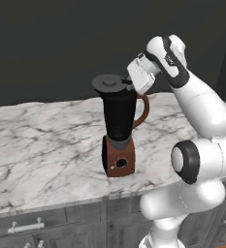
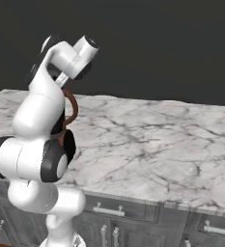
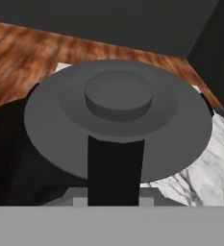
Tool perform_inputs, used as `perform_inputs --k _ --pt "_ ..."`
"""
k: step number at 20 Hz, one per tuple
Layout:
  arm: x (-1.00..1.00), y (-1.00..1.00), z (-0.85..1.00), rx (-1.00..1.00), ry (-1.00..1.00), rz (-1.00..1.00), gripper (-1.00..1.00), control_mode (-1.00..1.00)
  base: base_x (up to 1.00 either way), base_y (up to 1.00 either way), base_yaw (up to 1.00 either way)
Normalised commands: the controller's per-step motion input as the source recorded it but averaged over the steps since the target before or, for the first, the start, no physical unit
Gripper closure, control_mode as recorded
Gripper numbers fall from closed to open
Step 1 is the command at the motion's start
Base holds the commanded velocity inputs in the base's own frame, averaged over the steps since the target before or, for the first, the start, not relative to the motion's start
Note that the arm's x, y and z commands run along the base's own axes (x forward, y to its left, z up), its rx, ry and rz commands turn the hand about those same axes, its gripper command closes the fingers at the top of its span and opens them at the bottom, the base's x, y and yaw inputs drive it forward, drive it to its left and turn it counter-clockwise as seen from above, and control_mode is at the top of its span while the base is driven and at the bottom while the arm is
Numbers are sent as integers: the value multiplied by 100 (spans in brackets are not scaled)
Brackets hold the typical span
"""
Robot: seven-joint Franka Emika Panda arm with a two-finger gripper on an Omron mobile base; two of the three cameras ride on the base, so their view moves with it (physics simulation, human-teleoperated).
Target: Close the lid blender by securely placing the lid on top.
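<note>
Closest to the base cameras, dark cabinet fronts (image 1: 61, 220) with pale metal handles run under the edge of a grey-veined white marble counter (image 1: 41, 150). From the lower right of the left base view the white arm (image 1: 201, 145) rises and bends forward over the counter.

Further in, the blender (image 1: 119, 131) stands upright on the marble near the front edge: a reddish-brown base with a dark round dial facing the camera, a black tapered jar above it, and a reddish-brown curved handle on the side toward the arm. In the right base view the arm covers most of the blender, leaving a loop of the handle (image 2: 71, 110) showing beside it.

At the top of the jar, the gripper (image 1: 130, 82) reaches in from the handle side and is closed narrowly on the side tab of the lid (image 1: 108, 83). The dark grey lid, with its raised centre knob, sits level over the jar mouth; whether it rests on the rim or hangs just above it cannot be told.

In the hand view the lid (image 3: 118, 115) lies directly ahead, its tab running down between the fingers, with black jar, marble and a brown wood floor (image 3: 22, 57) beyond.

Behind everything stands a dark wall (image 1: 46, 43).
</note>
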Motion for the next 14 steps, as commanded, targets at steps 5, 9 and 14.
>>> perform_inputs --k 5,9,14 --pt "0 0 0 -15 0 0 100 -100 0 0 0" --pt "0 -5 -2 -15 0 0 100 -100 0 0 0" --pt "-10 -22 0 -12 0 0 100 -100 0 0 0"
